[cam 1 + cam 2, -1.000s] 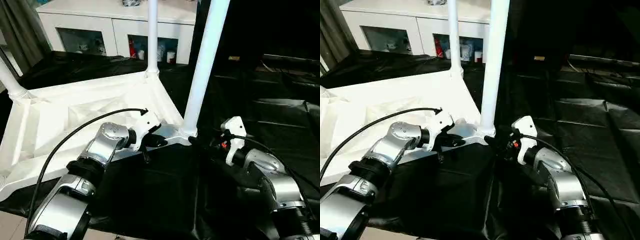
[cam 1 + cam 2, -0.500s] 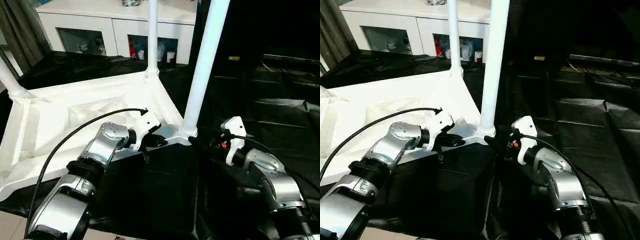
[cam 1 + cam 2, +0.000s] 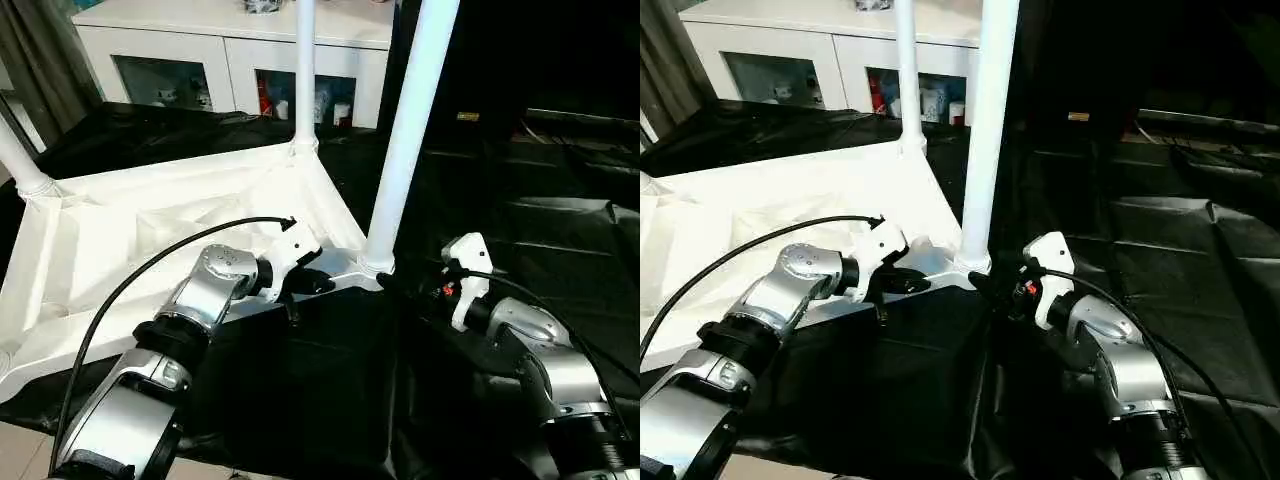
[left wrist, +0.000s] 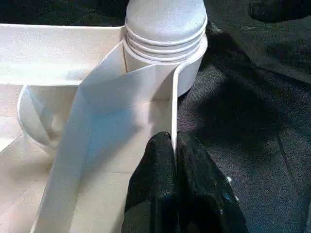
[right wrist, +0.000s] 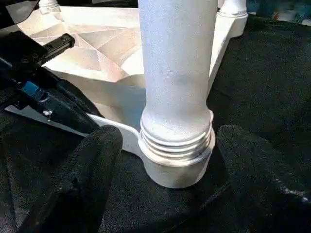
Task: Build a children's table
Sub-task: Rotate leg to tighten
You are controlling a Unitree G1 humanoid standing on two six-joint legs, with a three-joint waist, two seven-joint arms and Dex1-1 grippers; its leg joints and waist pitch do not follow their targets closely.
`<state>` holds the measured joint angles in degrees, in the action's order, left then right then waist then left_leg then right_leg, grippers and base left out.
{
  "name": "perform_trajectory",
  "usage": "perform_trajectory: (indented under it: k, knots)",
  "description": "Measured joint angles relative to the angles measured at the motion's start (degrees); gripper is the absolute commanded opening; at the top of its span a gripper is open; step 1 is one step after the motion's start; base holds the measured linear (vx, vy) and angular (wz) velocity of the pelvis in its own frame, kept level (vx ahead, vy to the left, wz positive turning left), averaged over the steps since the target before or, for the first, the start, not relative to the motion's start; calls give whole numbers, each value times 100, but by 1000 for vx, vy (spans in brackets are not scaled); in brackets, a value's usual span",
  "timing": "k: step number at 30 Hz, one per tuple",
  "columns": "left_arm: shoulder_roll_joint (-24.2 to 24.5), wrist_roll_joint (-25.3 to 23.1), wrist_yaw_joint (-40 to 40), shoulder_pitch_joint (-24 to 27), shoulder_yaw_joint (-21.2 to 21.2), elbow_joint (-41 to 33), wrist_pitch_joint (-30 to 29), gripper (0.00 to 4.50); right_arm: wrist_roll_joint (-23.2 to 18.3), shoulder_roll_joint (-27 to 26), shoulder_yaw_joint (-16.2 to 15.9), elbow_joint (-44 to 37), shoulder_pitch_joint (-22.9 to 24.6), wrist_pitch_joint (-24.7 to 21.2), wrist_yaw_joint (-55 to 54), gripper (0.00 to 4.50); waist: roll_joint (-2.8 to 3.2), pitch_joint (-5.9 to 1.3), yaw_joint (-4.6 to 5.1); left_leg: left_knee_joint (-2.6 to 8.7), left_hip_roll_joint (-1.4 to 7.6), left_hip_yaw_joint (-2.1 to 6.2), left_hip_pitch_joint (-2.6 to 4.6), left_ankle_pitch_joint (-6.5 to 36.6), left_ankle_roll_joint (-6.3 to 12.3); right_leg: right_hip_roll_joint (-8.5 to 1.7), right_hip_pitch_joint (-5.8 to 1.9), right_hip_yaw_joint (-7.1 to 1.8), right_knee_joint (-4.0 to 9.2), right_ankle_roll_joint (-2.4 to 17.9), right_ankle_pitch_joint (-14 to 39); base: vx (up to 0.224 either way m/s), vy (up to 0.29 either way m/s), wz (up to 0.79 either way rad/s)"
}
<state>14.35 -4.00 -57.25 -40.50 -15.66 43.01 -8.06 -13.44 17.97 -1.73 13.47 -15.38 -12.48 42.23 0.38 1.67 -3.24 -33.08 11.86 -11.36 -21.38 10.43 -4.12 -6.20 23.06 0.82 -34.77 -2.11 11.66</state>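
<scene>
Left fingers: the left gripper [image 4: 173, 160] has its two black fingers [image 4: 154, 174] pressed together on the thin white edge wall of the table top [image 3: 150, 240], pinching it near the right corner socket.
Right fingers: the right gripper [image 5: 167, 170] is spread wide, one finger [image 5: 92, 165] on each side of the base of the nearest leg [image 3: 405, 140], not touching it as far as can be seen.
Table top: white plastic, lying upside down with its ribbed underside facing up, on a black sheet [image 3: 320, 400] that covers the surface below.
Legs: the nearest leg stands upright in the near right corner socket [image 5: 175, 170], with screw threads visible above the socket rim. A second leg [image 3: 304, 70] stands upright at the far corner. A third leg [image 3: 20, 165] stands at the left corner.
Background: a white cabinet [image 3: 240, 50] with glass doors sits far behind the table top.
Step in hand: by my judgement, seating the nearest leg, with the left arm bracing the top.
Next move: probably closing the right fingers around the leg base and turning it until the threads sink fully; the left hold should stay firm so the top does not rotate.
</scene>
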Motion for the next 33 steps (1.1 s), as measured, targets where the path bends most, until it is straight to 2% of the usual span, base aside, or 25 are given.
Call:
perform_trajectory:
  k: [33]
  knots:
    - [0,0,0,0,0,0,0,0,0,0,0,0,0,0,0,344,0,0,0,-1,0,0,0,0,0,0,0,0,-1,0,0,0,0,0]
